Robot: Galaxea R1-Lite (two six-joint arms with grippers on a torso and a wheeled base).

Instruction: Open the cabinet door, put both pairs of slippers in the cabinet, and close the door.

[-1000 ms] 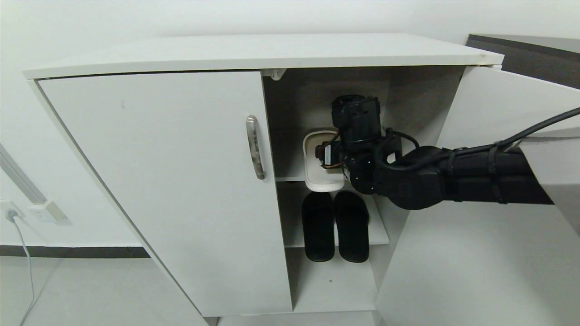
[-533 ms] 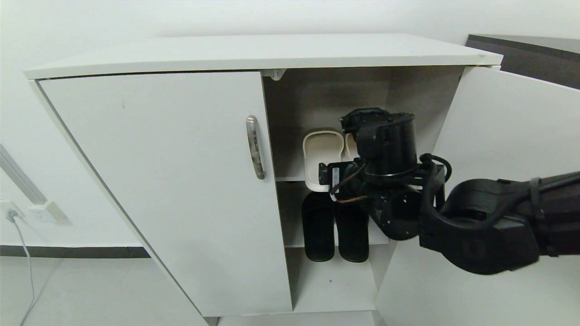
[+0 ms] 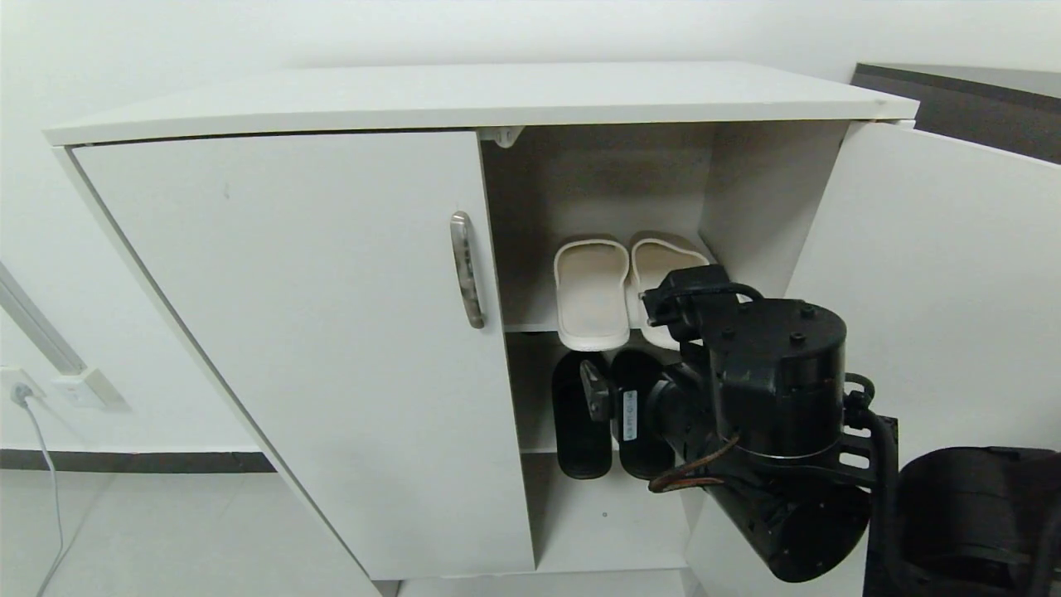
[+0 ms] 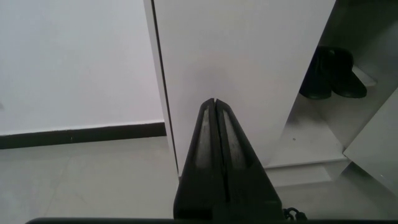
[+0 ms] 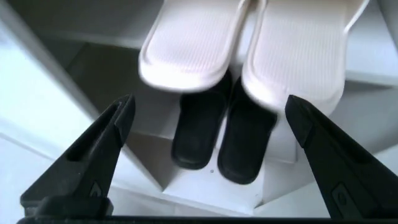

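Note:
The white cabinet [image 3: 481, 95] has its right door [image 3: 920, 282] swung open and its left door [image 3: 290, 332] closed. A pair of white slippers [image 3: 593, 290] lies on the upper shelf, heels over the shelf edge. A pair of black slippers [image 3: 580, 419] lies on the shelf below. My right gripper [image 5: 210, 106] is open and empty, just outside the opening, facing the white slippers [image 5: 186, 56] and black slippers [image 5: 199, 134]. My left gripper [image 4: 214, 104] is shut on nothing, low in front of the closed left door, with the black slippers [image 4: 333, 74] off to its side.
The closed door carries a metal handle [image 3: 467, 269] by the opening. The right arm [image 3: 771, 431] stands between the open door and the shelves. A wall socket with a cable [image 3: 16, 390] sits low on the left. Bare floor [image 4: 87, 180] lies before the cabinet.
My right arm has pulled back out of the upper shelf, downward and toward the camera. The white slippers stay on the shelf, now both uncovered.

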